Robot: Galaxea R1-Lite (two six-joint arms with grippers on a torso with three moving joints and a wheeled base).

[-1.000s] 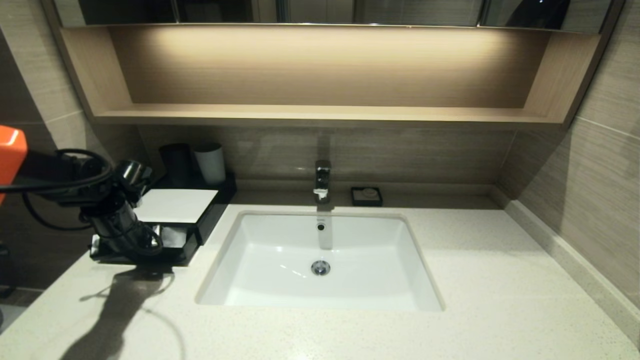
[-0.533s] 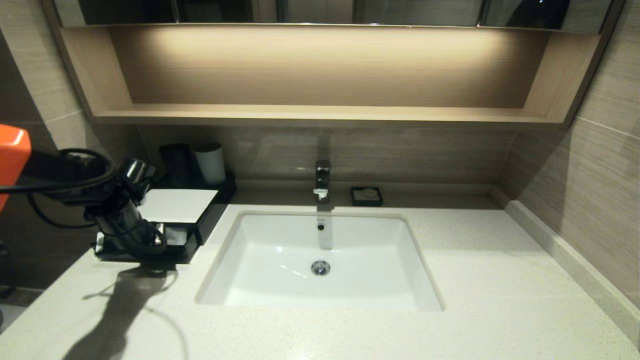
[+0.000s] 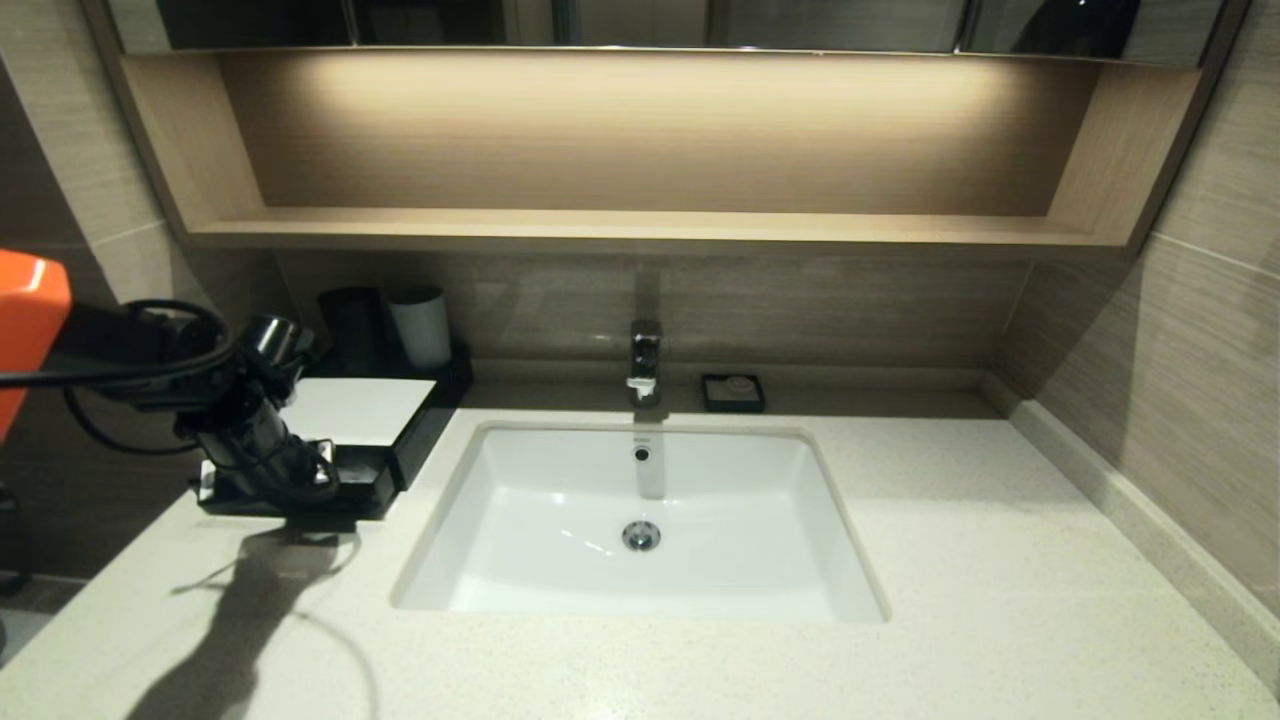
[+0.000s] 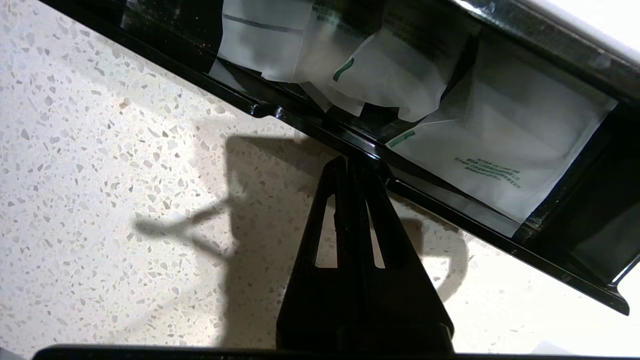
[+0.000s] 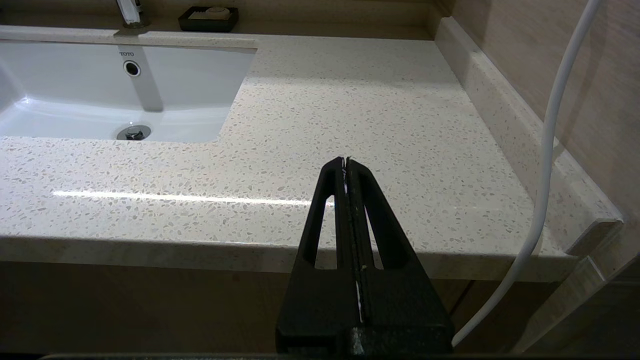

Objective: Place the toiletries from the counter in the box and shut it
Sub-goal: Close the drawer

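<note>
A black box (image 3: pixel 415 425) with a white top stands on the counter at the far left. Its black drawer (image 3: pixel 365 480) is partly pulled out and holds several white toiletry packets (image 4: pixel 505 145). My left gripper (image 3: pixel 300 482) is shut and empty. Its tip (image 4: pixel 352 162) rests against the drawer's front rim (image 4: pixel 450 200). My right gripper (image 5: pixel 346 161) is shut and empty. It hovers above the counter's front edge at the right, out of the head view.
A white sink (image 3: pixel 850 580) with a faucet (image 3: pixel 645 360) fills the middle of the counter. A soap dish (image 3: pixel 733 392) sits behind it. A black cup (image 3: pixel 350 320) and a white cup (image 3: pixel 420 325) stand behind the box. A white cable (image 5: pixel 545 150) hangs by the right wall.
My left gripper has moved toward the back and a little right against the drawer front. The drawer has slid further into the box. The right arm shows no earlier view.
</note>
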